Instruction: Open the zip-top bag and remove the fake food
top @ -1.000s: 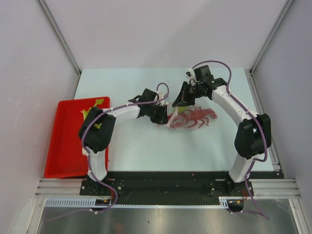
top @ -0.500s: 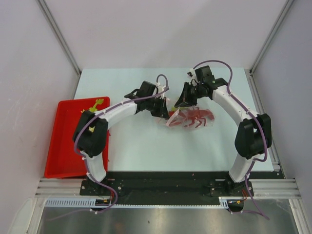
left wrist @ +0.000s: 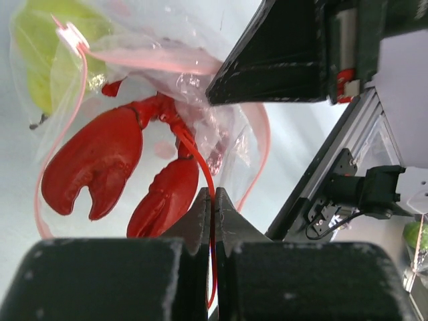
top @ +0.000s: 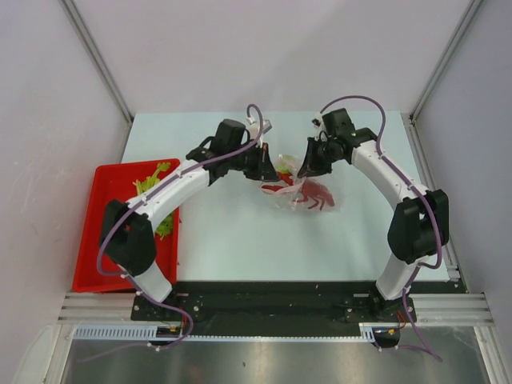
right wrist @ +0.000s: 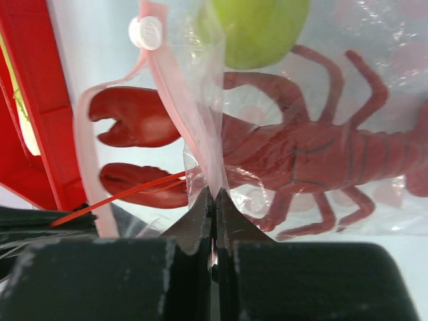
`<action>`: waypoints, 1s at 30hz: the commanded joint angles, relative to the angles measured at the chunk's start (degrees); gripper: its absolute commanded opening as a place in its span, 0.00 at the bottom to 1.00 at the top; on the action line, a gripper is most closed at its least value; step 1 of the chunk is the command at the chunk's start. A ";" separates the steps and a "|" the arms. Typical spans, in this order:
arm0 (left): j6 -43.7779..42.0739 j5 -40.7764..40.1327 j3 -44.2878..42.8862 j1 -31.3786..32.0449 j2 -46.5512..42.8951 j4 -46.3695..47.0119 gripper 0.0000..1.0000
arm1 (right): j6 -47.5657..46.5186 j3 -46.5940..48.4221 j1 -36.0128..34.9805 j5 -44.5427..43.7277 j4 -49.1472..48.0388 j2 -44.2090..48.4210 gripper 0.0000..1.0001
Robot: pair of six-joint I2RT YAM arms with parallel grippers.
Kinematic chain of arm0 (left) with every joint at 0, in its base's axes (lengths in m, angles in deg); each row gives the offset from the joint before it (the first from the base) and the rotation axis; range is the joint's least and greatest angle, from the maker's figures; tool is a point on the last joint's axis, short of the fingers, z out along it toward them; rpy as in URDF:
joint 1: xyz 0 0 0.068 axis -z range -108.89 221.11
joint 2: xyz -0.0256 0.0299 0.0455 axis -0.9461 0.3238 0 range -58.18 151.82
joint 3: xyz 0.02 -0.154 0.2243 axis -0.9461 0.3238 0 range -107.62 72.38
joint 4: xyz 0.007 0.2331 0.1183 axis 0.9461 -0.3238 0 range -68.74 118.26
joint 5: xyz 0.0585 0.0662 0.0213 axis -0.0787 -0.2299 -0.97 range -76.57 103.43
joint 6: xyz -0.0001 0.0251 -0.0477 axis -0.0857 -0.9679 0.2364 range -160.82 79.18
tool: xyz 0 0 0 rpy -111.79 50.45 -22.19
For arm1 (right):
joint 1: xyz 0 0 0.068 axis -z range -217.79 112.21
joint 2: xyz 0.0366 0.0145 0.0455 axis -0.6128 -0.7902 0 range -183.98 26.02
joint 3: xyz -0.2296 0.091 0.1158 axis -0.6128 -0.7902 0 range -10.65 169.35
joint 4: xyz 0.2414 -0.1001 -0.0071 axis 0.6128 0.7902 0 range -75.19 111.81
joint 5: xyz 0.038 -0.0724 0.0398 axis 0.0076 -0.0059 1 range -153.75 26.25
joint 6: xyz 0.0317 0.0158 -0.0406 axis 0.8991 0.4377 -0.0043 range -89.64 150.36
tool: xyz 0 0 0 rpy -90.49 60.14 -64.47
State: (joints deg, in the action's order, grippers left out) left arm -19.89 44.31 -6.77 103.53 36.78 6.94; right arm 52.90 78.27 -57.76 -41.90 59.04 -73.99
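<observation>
Bright, even light (soft shadows), with glints on the zip-top bag [left wrist: 187, 80].

I count one bag [top: 298, 186], one lobster [top: 317, 194] and one pear [right wrist: 257, 27] in it, one tray [top: 96, 256], green pieces [top: 149, 182] there too hidden to count, and two of me: left gripper [left wrist: 212, 200], right gripper [right wrist: 214, 197].

The crinkly plastic zip-top bag [top: 282, 197] is clear with a pink-red strip [right wrist: 171, 87], the toy lobster [right wrist: 304, 155] red, the pear [right wrist: 259, 28] yellow-green, the tray [top: 92, 258] red.
</observation>
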 commanded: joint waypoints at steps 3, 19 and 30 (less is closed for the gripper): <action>2.27 -0.90 -8.47 0.53 0.40 -1.97 0.00 | -1.71 0.81 -2.78 -1.89 1.39 2.97 0.00; -1.23 -20.22 -12.61 4.58 -5.47 -6.45 0.00 | -2.77 6.18 -3.94 -7.17 5.60 0.95 0.00; -2.39 -33.52 -10.67 4.58 -14.54 -7.51 0.00 | -3.21 -0.24 -1.83 -3.57 3.76 2.45 0.00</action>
State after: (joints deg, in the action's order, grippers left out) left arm -21.57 14.41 -16.21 108.28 25.17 -2.96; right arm 51.09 79.65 -59.57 -46.10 62.80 -73.75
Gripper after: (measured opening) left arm 0.010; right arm 0.018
